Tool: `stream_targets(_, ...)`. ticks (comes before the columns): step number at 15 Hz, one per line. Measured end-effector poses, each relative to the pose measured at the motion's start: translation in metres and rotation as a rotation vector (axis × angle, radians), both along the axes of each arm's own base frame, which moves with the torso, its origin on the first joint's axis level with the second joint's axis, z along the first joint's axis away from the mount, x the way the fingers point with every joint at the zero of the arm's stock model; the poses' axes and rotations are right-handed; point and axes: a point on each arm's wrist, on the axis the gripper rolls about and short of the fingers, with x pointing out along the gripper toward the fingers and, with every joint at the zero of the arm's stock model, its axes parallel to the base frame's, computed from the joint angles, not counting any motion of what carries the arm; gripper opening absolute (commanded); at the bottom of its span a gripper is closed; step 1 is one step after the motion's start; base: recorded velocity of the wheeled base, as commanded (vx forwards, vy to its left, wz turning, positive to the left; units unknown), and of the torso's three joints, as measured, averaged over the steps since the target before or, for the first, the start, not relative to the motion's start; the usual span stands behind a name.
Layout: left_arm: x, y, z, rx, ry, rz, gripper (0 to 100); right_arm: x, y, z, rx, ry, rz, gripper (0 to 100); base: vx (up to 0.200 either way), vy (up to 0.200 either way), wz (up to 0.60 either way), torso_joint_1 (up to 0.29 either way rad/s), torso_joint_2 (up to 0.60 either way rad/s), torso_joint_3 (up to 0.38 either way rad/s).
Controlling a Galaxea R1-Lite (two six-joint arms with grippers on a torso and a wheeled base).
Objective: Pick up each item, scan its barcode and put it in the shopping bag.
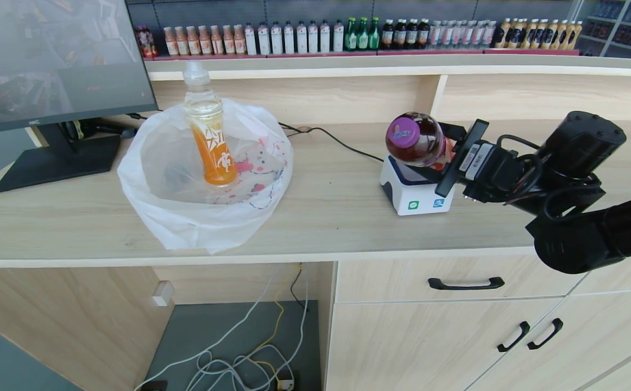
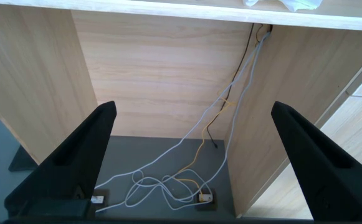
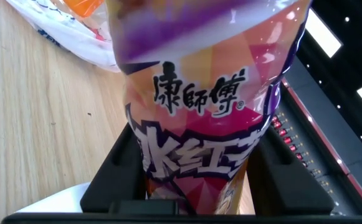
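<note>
My right gripper (image 1: 446, 155) is shut on a dark drink bottle (image 1: 418, 139) with a purple cap, held on its side just above the small white barcode scanner (image 1: 414, 193) on the counter. The right wrist view shows the bottle's pink and purple label (image 3: 199, 118) between my fingers (image 3: 115, 180). A white plastic shopping bag (image 1: 207, 179) sits open at the counter's left-middle, with an orange drink bottle (image 1: 209, 127) standing upright in it. My left gripper (image 2: 193, 162) is open, in front of the counter, about level with its top.
A monitor (image 1: 49, 65) on a black stand fills the counter's left end. A black cable (image 1: 337, 138) runs across the counter behind the scanner. Drawers and cabinet doors (image 1: 465, 283) lie below at right. Loose cables (image 2: 187, 174) lie on the floor in the open bay.
</note>
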Motion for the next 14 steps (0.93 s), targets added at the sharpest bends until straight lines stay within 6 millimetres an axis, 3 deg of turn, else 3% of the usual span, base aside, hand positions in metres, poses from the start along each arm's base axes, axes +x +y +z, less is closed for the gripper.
stream_targets(14,0.0000,0.0000,0.0000,0.000,0.000,0.000,100,-0.0026,-0.0006,0.0057,0.006,-0.011,0.001,0,0.000,0.000,0.00,0.000,0.00,0.000)
